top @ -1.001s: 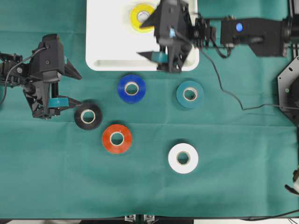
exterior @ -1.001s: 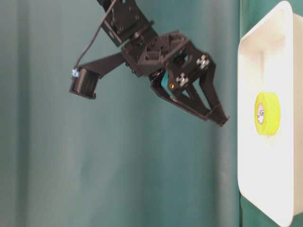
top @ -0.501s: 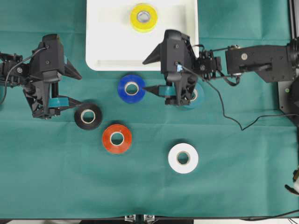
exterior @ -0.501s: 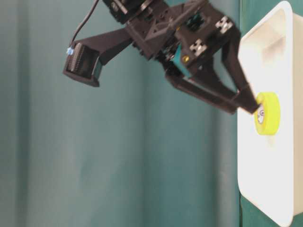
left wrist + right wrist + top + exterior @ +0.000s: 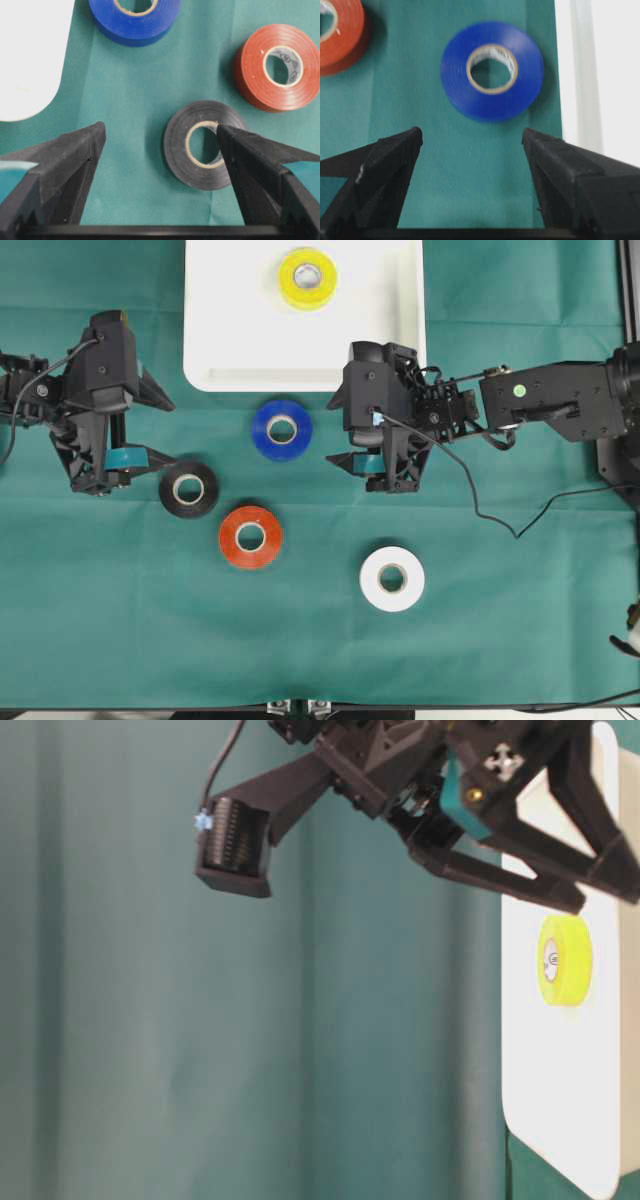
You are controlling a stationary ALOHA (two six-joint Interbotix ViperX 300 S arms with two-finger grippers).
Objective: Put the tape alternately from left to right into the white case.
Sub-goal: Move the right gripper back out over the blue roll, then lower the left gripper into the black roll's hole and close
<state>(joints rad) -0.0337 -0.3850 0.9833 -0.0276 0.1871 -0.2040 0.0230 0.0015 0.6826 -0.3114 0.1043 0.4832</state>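
One glossy yellow ring-shaped tape roll (image 5: 307,278) is seated in the shallow white rectangular plastic case (image 5: 230,350), near its far rim; the other visible rolls lie on the green cloth (image 5: 500,640) outside it. The left gripper (image 5: 140,462) is spread wide and empty, parked just beside the black tape roll (image 5: 189,489); the right gripper (image 5: 365,460) is likewise spread and empty, hung over the spot between the blue tape roll (image 5: 282,429) and the case corner. The step in hand is judged to be the next pick. For a clean grasp, the roll should be centred between the fingers before descent, and the jaws closed across the outer diameter, not on an edge. In the left wrist view the black tape roll (image 5: 206,144) is off-centre, with the right finger (image 5: 260,165) overlapping its core, so a sideways correction is needed first. The right wrist view shows the blue tape roll (image 5: 492,70) ahead of the fingertips and roughly centred, which the overhead view confirms. A teal roll is not seen overhead, presumably hidden under the right arm. The red-orange tape roll (image 5: 250,537) and white tape roll (image 5: 392,579) are untouched. The table-level view gives height only: the right gripper (image 5: 610,885) is clear of the case rim.
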